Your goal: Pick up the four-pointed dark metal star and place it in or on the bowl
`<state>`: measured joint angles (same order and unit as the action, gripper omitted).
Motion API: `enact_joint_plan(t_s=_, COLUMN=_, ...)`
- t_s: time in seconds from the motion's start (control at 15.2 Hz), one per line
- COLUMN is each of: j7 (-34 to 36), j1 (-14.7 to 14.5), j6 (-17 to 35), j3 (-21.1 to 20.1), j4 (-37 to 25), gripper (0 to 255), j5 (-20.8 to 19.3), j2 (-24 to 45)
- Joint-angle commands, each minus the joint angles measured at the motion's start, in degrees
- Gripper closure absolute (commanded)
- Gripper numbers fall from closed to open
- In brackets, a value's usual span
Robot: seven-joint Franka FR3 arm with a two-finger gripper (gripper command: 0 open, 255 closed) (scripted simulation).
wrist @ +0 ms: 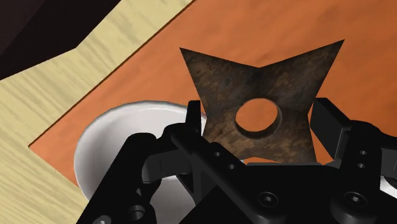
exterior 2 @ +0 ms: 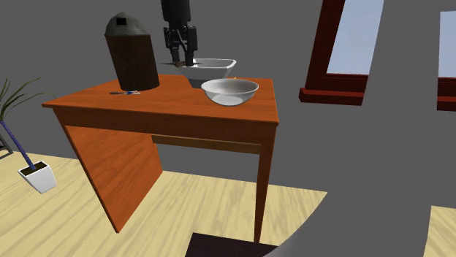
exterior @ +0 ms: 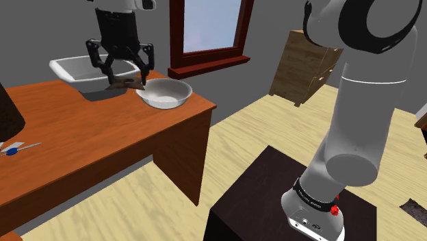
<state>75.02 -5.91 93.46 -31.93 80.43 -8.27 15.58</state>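
The four-pointed star (wrist: 222, 83) is dark, mottled brown metal with a round hole in its middle. My gripper (wrist: 259, 130) is shut on it, one finger against each side. In the shoulder view the gripper (exterior: 127, 82) holds the star (exterior: 126, 84) low over the orange-brown table (exterior: 102, 137), just beside the left rim of the round white bowl (exterior: 164, 93). In the wrist view the bowl (wrist: 118, 137) lies beside and below the star, partly hidden by the hand. In the second exterior view the gripper (exterior 2: 180, 63) hangs behind the bowl (exterior 2: 229, 90).
A white rectangular basin (exterior: 82, 72) stands right behind the gripper. A tall dark object (exterior 2: 131, 51) and a blue dart (exterior 2: 126, 92) occupy the table's other end. The table edge (exterior: 205, 109) runs close past the bowl. A wooden dresser (exterior: 304, 65) stands by the window.
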Motion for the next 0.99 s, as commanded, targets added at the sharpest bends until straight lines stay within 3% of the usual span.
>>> enact_joint_plan(t_s=0.0, j7=-2.9, j1=2.4, j6=0.6, j3=0.7, j4=2.2, gripper=255, j5=1.1, j2=-1.9)
enact_joint_plan(t_s=0.59, j7=-16.0, j1=11.2, j6=1.9, j3=5.3, j4=7.3, gripper=255, j5=4.2, j2=-6.7)
enact_joint_plan(t_s=0.92, j7=-16.1, j1=11.4, j6=5.9, j3=5.4, j4=11.7, gripper=255, j5=4.3, j2=-7.2)
